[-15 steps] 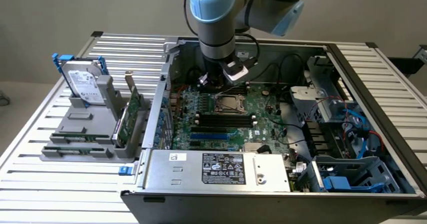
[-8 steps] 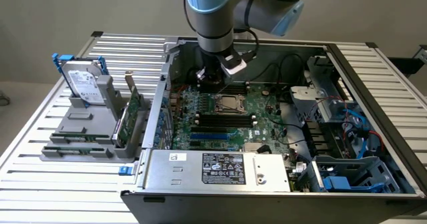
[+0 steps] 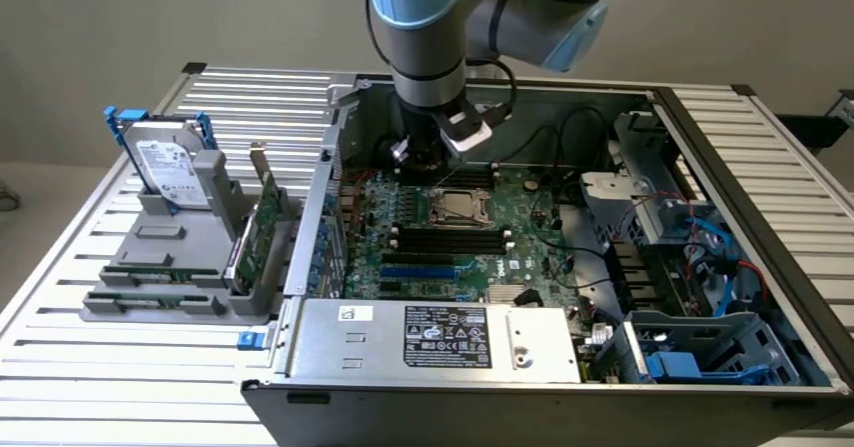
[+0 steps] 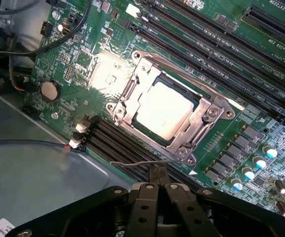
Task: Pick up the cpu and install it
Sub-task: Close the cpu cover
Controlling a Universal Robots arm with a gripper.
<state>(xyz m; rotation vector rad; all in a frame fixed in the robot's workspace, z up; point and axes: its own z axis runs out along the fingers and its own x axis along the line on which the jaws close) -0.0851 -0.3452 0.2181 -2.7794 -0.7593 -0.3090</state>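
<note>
1. Hand (image 4: pixel 158 174) is clenched, its two dark fingers pressed together with nothing between them. The wrist view's edge cuts off its body.
2. In the exterior view its fingertips are hard to make out against the dark inside of the computer case (image 3: pixel 534 407).
3. The arm (image 3: pixel 427 67) points down into the open case at a slight tilt.
4. The cpu (image 4: pixel 162 109) lies flat inside the socket frame (image 4: pixel 127 96) on the motherboard (image 4: pixel 83 59), near the hand but apart from it.

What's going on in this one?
A robot arm reaches down into an open computer case. The cpu already lies inside the metal socket frame on the motherboard. The gripper hangs just above the board beside the socket, fingers together and holding nothing.
</note>
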